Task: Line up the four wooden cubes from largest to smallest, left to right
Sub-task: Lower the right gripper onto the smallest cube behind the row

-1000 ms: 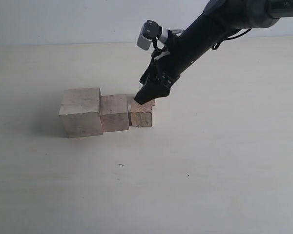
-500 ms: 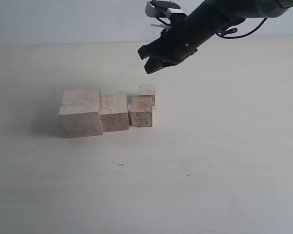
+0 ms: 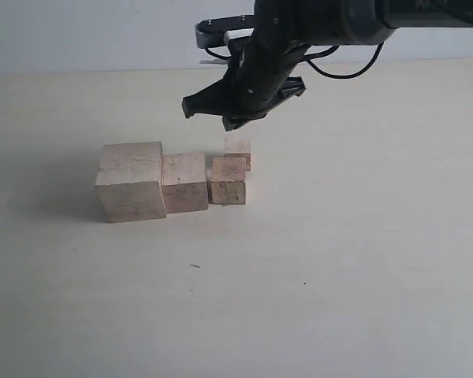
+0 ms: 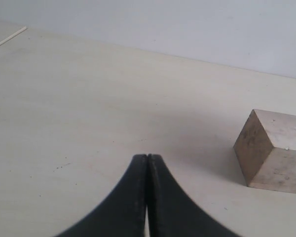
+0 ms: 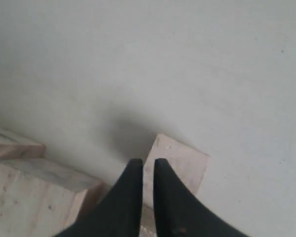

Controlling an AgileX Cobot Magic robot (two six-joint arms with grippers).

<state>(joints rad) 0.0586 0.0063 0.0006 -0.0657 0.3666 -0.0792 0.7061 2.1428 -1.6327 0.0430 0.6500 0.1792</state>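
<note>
Okay, nearest me I see three cubes in a tight row on the desk (image 3: 315, 260), below my right pincer (image 5: 148, 162) and on its near side: largest cube (image 3: 131, 181), second cube (image 3: 184, 182), third cube (image 3: 228, 180). The smallest cube (image 3: 238, 148) sits just behind the third, almost straight under that pincer, which hangs above, nearly clenched and gripping nothing. My left pincer (image 4: 147, 157) is clenched and empty, with the largest cube ahead of it, apart.
</note>
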